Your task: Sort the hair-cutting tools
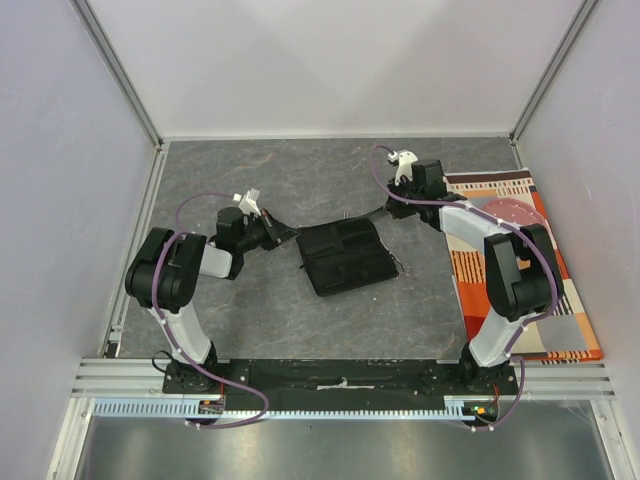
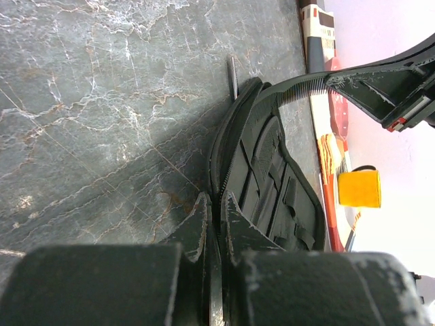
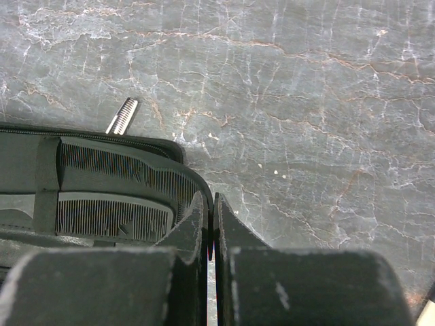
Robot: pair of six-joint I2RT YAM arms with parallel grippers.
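The black fabric pouch (image 1: 345, 257) lies open mid-table. My left gripper (image 1: 283, 232) is shut on its left edge, which sits between the jaws in the left wrist view (image 2: 216, 200). My right gripper (image 1: 385, 210) is shut on the end of a black comb (image 2: 299, 88) whose other end lies in the pouch. In the right wrist view this comb (image 3: 129, 170) lies above a second black comb (image 3: 112, 216) tucked under a strap. A slim silver ridged tip (image 3: 122, 115) pokes out past the pouch edge; I cannot tell what it is. No scissors show plainly.
A striped orange-and-white mat (image 1: 520, 260) lies along the right wall, under the right arm. A yellow cup (image 2: 359, 188) shows on it. Grey walls and metal rails close the table on three sides.
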